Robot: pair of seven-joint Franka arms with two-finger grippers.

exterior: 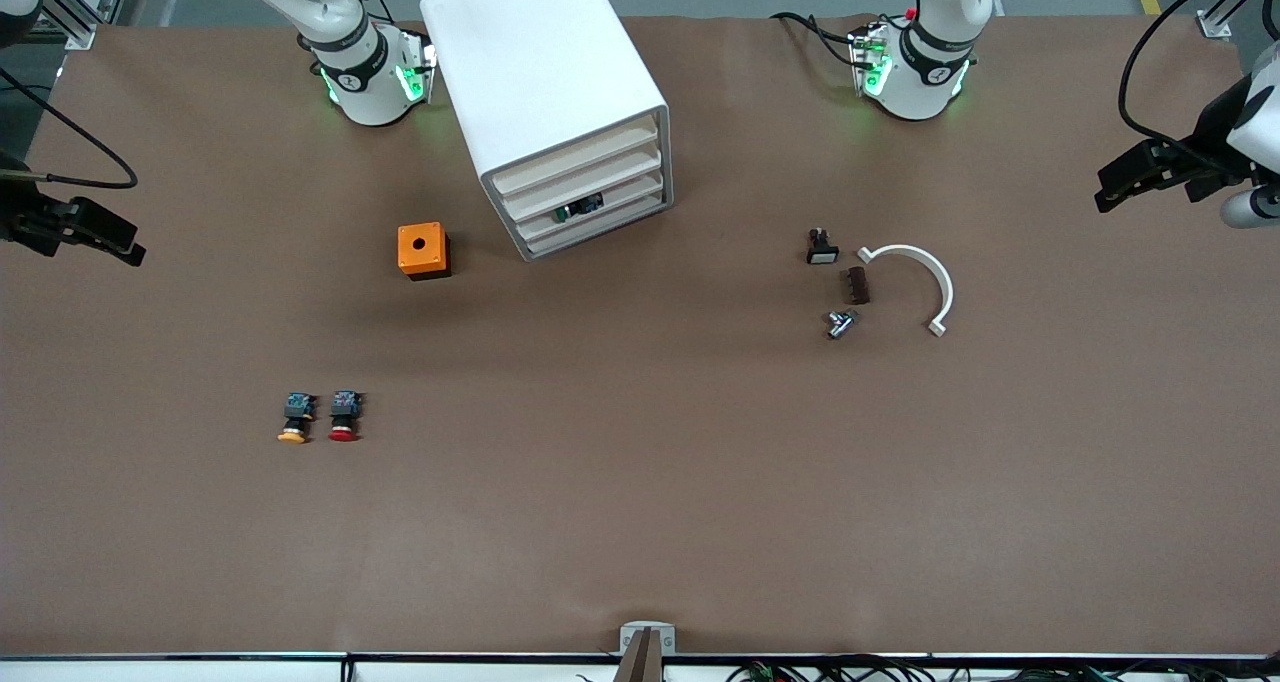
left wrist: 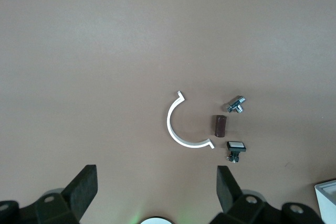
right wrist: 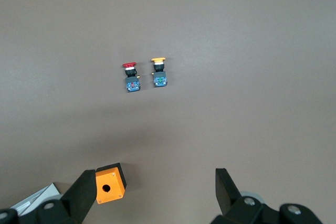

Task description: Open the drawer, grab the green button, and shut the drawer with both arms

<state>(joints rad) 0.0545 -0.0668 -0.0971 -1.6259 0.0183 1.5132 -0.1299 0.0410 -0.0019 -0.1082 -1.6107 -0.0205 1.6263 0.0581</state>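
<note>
Both grippers are hanging idle with fingers apart, left gripper [exterior: 1135, 177] and right gripper [exterior: 100, 234] at the table ends, so we are well away from the drawer [exterior: 590, 208] (shut, button [exterior: 577, 208] showing inside) of the cabinet [exterior: 545, 92].

Orange box [exterior: 423, 250] beside cabinet [exterior: 552, 102]; red-capped [exterior: 344, 415] and yellow-capped [exterior: 295, 417] buttons side by side; white half-ring [exterior: 918, 280].

Both arms wait, held up high at the two ends of the tabletop. The left claw [exterior: 1105, 200] is wide open. The right claw [exterior: 135, 255] is wide open too.
</note>
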